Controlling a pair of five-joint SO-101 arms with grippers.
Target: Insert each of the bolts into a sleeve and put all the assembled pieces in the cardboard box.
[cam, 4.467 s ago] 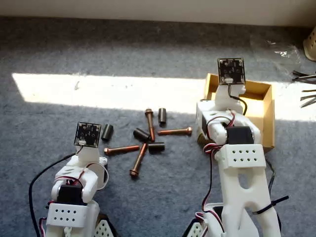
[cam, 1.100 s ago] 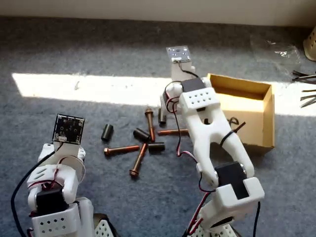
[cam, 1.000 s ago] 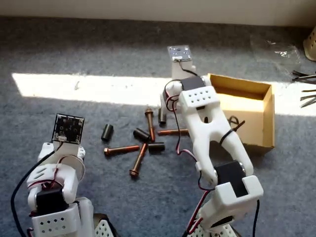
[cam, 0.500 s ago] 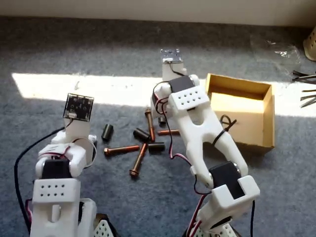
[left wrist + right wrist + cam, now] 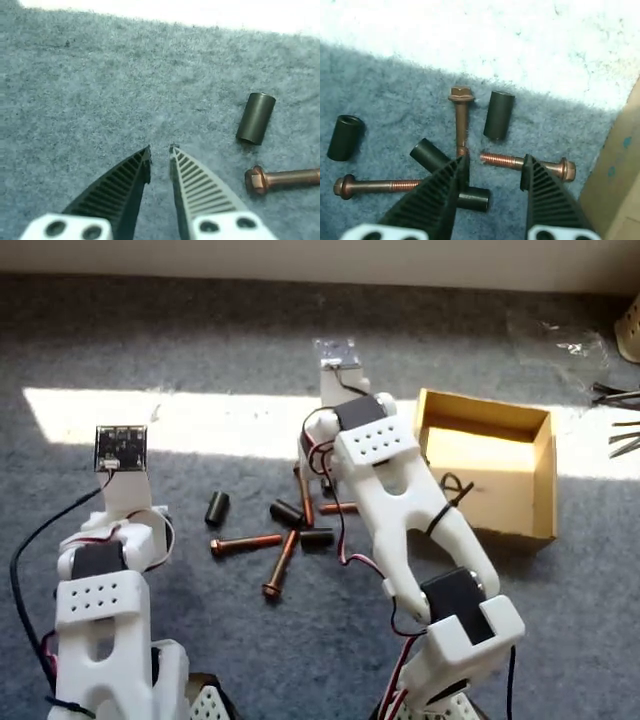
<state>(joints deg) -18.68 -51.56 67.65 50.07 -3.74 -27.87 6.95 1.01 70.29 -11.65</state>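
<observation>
Bolt (image 5: pixel 502 160) beside cardboard box (image 5: pixel 485 418): likely stiff, light; grip mid-shank. Right jaws open over it; left jaws slightly parted.

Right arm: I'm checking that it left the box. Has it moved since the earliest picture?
Yes. Against the box, the right arm has swung left. The right gripper now hangs over a bolt in the pile.
</observation>
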